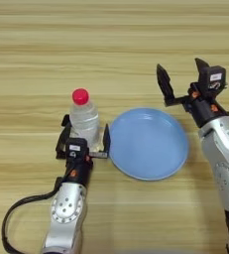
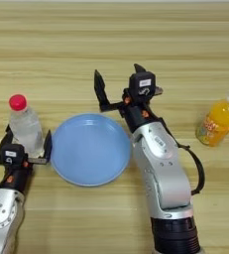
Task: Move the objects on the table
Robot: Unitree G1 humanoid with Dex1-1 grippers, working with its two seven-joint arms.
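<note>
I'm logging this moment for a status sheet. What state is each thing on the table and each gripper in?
Clear bottle: upright, red cap on, between the left gripper's fingers.
Orange drink bottle: upright, white cap on, free at the far right.
Blue plate: flat, nothing on it.
Left gripper: fingers either side of the clear bottle.
Right gripper: open, holding nothing, beyond the plate.

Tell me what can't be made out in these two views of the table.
- Orange bottle: out of frame in the left eye view; shows only in the right eye view.
- Clear bottle: its base is hidden behind the left tool, so contact is unclear.
- Right tool: open and holding nothing above the plate.
</note>
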